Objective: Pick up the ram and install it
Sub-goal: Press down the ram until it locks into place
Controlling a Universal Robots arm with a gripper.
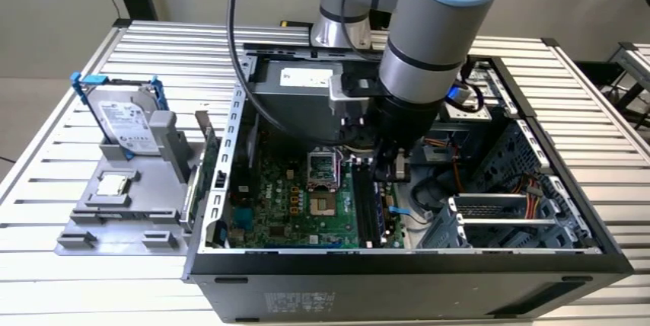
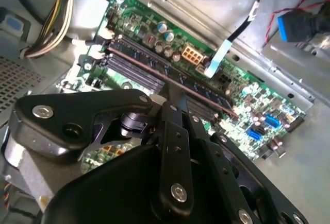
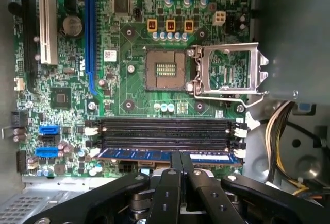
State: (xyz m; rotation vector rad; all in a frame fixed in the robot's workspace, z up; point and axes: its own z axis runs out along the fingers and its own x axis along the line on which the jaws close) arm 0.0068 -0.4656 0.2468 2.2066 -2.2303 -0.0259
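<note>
The ram (image 3: pixel 144 155) is a long dark blue-black stick lying along the memory slot (image 3: pixel 165 131) of the green motherboard that is closest to my gripper. In the second wrist view the ram (image 2: pixel 149 69) stands on edge in that slot. My gripper (image 3: pixel 180 158) is shut, its two black fingers (image 3: pixel 174 177) pressed together, with the tips at the middle of the ram's upper edge. In the exterior view the gripper (image 1: pixel 389 175) reaches down inside the open computer case (image 1: pixel 406 280), over the memory slots. I see the gripper (image 2: pixel 172 108) from the side in the second wrist view.
The processor socket (image 3: pixel 165 69) sits open beside the slots with its metal frame (image 3: pixel 229 72) flipped up. Case walls, a power supply (image 1: pixel 304 90), a drive cage (image 1: pixel 508 215) and cable bundles (image 2: pixel 49 23) crowd the arm. Outside the case, a hard drive (image 1: pixel 127 116) and a processor chip (image 1: pixel 114 183) rest on a grey stand.
</note>
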